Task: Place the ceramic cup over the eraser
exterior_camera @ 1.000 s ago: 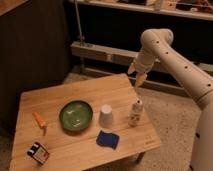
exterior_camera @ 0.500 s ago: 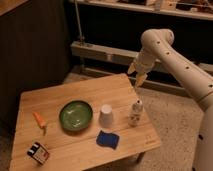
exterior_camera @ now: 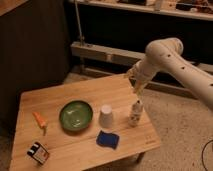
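Near the middle of the frame, on the bench (exterior_camera: 60,97), you have the ceramic cup (exterior_camera: 106,117) standing upright. Its long axis is vertical, with the narrower end up and the wider end down on the wood. It sits just right of the green bowl (exterior_camera: 76,115) and just left of the small white bottle (exterior_camera: 135,114), touching neither as far as you can see. The dark blue pad (exterior_camera: 108,139) lies just below it, toward the front edge.

Down in the lower left corner of the bench lies the eraser (exterior_camera: 38,152), flat, its long axis running from upper left to lower right. It is well apart from the cup, with the bowl in the space between them.

Your white arm (exterior_camera: 190,75) enters from the right edge and climbs to a bend in the upper right of the frame. From there it drops down and to the left toward the bench's right side. The end effector (exterior_camera: 137,91) points downward and hangs high above the bench, well clear of the small bottle, to the upper right of the cup. You cannot tell how far it is open, but it does not touch the bottle. It holds neither cup nor eraser.
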Robot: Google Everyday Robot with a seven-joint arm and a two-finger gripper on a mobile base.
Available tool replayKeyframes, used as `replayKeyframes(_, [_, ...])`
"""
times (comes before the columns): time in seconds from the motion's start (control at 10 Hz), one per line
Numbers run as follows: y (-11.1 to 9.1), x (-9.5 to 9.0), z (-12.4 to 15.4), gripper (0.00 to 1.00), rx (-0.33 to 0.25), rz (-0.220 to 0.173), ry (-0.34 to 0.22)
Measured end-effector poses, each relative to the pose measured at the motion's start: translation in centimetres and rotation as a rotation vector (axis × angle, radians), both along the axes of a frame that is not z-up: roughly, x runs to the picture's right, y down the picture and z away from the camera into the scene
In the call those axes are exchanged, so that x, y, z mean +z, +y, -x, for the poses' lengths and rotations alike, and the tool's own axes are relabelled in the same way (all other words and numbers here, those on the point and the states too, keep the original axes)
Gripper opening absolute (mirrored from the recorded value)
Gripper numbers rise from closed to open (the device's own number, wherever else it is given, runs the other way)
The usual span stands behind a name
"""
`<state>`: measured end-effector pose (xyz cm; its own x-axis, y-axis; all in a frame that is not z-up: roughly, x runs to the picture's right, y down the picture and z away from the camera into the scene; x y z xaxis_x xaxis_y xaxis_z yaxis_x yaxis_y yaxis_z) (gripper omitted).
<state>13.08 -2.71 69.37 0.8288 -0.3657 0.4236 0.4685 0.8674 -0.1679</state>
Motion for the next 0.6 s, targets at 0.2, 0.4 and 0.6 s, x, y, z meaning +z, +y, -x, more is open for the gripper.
replayKeyframes(0.2, [0.5,-0.8,1.6,0.60,-0.037,-0.021,-0.072])
replayKeyframes(0.4, [0.3,-0.4,4.3,0.60,-0.110,-0.015,-0.089])
replayKeyframes(0.6, [1.3,-0.4,7.3,0.60,-0.180,-0.003,-0.086])
